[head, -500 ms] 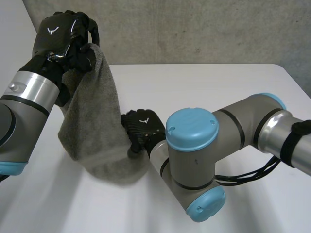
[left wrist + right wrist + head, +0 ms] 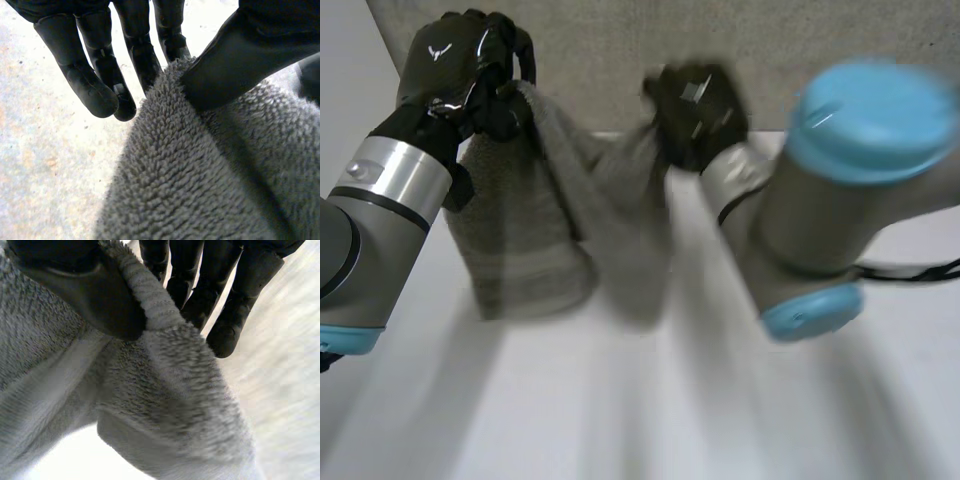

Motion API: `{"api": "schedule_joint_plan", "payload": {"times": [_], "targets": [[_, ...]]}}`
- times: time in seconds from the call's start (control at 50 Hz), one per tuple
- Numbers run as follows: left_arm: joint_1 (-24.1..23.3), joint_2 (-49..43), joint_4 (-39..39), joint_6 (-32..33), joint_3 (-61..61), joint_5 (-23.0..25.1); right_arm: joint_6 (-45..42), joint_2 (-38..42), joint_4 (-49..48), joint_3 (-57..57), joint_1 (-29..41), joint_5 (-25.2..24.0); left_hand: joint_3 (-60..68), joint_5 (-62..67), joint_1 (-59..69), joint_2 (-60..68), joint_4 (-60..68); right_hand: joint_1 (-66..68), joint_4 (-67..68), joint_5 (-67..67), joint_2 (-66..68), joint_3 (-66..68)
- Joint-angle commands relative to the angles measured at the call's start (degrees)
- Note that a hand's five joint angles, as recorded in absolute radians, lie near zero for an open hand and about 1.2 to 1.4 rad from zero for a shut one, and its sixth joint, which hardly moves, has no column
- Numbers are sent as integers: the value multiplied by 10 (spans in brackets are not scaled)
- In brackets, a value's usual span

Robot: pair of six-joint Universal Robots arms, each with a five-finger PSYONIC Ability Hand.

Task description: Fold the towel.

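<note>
Towel [image 2: 535, 240] hung over the bench [image 2: 620, 420], with the left robot hand [image 2: 460, 75] and right robot hand [image 2: 698, 110] each clamped on its top edge. Looked like the lift-and-spread step to me; next it'd need laying flat before any fold, I reckon.

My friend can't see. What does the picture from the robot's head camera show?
The left robot hand and the right robot hand each pinch a grey towel and hold it up, so it hangs down over the white table.
</note>
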Motion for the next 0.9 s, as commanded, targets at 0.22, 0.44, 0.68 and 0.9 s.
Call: {"api": "schedule_joint_plan", "payload": {"times": [0.22, 0.44, 0.68, 0.9], "targets": [[-64, -49, -98, 15, -35, 1, -213, -68, 197, 64, -36, -65, -119, -220, -44, -109, -103, 43, 35, 30, 40, 35], [-81, -133, -210, 179, 1, -5, -274, -68, 245, 86, -66, -65, -119, -220, -44, -109, -103, 43, 35, 30, 40, 35], [-86, -169, -188, 220, 211, -98, -268, -45, -120, 66, -68, -64, -119, -220, -44, -109, -103, 43, 35, 30, 40, 35], [-90, -159, -130, 120, 291, -247, -264, -127, -320, 173, -63, -77, -119, -220, -44, -109, -103, 43, 35, 30, 40, 35]]}}
